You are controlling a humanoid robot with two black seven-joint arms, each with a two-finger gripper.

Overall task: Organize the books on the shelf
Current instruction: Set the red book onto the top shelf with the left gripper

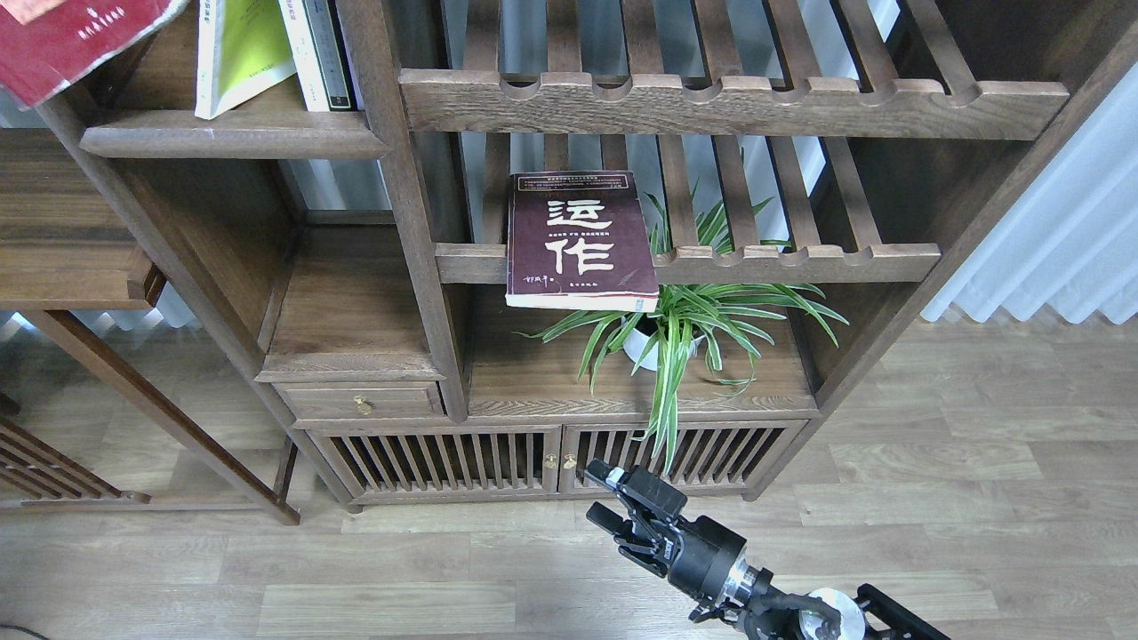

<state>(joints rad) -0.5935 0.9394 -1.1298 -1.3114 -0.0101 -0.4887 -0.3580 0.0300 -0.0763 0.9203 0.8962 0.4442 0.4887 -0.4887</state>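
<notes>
Your right tool (606, 496) low before slatted cabinet doors (551, 458), fingers apart, empty, dark maroon book with white characters (578, 240) flat on notched slatted rack (711, 262), red-covered book (76, 36) tilted beside solid dark-brown shelf (231, 142).

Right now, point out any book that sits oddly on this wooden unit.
The dark maroon book with big white characters lies flat on a slatted rack, its front end overhanging the notched rail above the green spider plant. The red-covered book hangs tilted at the top-left corner.

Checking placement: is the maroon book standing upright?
No, the maroon book lies flat, cover up, on the slatted rack, overhanging its front rail.
</notes>
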